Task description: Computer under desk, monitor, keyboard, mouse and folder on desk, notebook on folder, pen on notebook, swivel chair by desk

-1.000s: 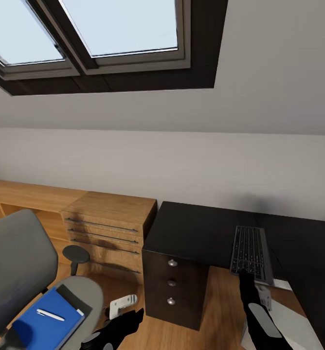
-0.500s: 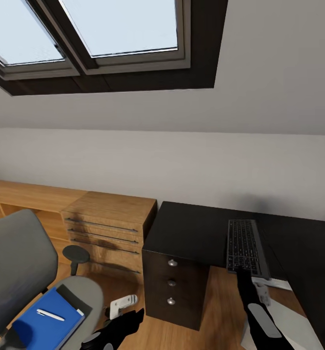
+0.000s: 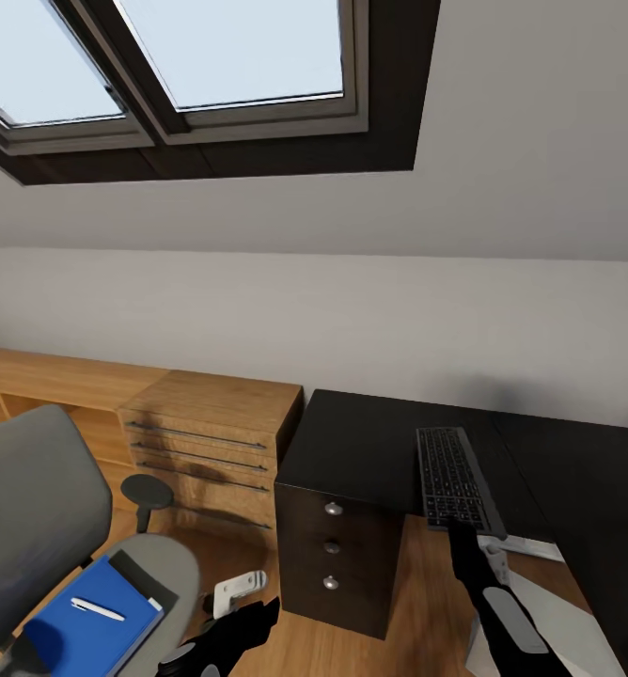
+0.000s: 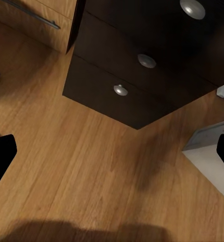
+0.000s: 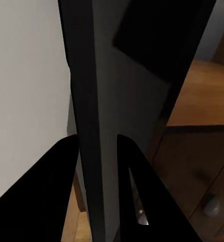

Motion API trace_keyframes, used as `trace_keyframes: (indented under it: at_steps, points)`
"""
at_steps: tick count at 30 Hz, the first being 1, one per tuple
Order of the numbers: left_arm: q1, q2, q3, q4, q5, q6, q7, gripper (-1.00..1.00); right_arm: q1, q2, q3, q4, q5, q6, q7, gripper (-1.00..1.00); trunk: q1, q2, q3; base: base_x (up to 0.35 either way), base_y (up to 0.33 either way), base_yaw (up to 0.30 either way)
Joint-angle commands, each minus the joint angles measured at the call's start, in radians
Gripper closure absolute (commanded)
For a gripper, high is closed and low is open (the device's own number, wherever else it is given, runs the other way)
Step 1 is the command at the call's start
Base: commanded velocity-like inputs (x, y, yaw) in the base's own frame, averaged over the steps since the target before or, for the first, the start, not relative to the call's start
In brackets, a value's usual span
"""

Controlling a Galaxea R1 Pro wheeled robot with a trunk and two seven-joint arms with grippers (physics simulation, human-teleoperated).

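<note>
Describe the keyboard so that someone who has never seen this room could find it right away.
Look at the black L-shaped desk under the sloped wall, right of the light wooden dresser. The keyboard is the slim, long black slab with greyish keys over the desk's near edge, gripped at its near end by the right gripper. Nothing else on the desk has keys.
</note>
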Motion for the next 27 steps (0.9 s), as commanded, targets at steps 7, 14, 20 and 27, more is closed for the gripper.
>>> trace_keyframes:
  at_steps: [7,14,20,27]
  points:
    - [-0.001,0.000,-0.001,-0.001,0.011,0.003,0.009,-1.00,-0.001,-0.004,-0.013,0.001,-0.011,0.004,0.004,1.00,0.000,-0.001,-0.001,0.000,0.000,0.000]
    - [-0.001,0.000,-0.001,-0.001,0.011,0.003,0.009,-1.00,-0.001,-0.002,-0.023,0.001,-0.011,0.004,0.001,1.00,0.000,-0.001,-0.001,0.000,0.000,0.000]
    - [-0.001,0.000,-0.001,-0.001,0.011,0.003,0.009,-1.00,-0.001,-0.001,-0.024,0.002,-0.056,0.005,-0.005,1.00,0.000,-0.001,-0.001,0.000,0.000,0.000]
    - [-0.001,0.000,-0.001,-0.001,0.011,0.003,0.009,-1.00,-0.001,-0.002,-0.022,0.009,-0.132,0.005,-0.006,1.00,0.000,-0.001,-0.001,0.001,0.000,0.000]
